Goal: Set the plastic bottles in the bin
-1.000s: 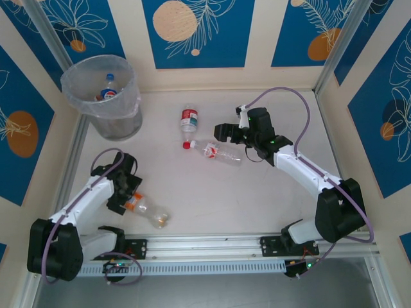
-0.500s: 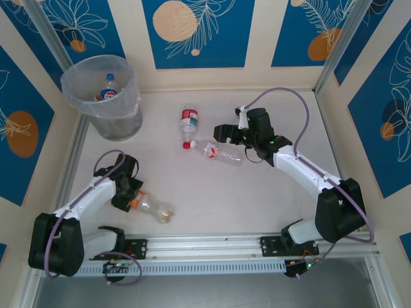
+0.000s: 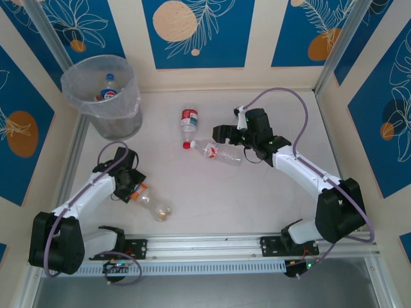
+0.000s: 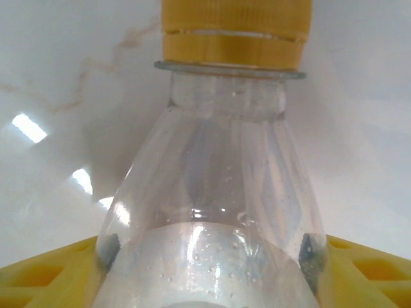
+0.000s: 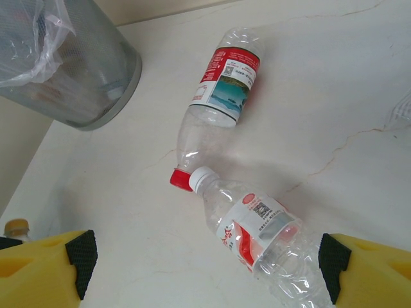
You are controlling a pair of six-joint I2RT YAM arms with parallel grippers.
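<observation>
Near front edge, left end effector (image 3: 133,191) clamping orange-capped bottle (image 3: 153,205), right end effector (image 3: 231,142) released

The left jaws, wide apart a second ago, have drawn in on the bottle with the orange cap (image 3: 152,205), and their yellow pads (image 4: 51,276) now press its clear body on both sides. Jaws and bottle have shifted together across the worktop (image 3: 212,192). The end between the jaws has swung away from the arm's base, while the bottom end beyond the jaws has slid only a little.
</observation>
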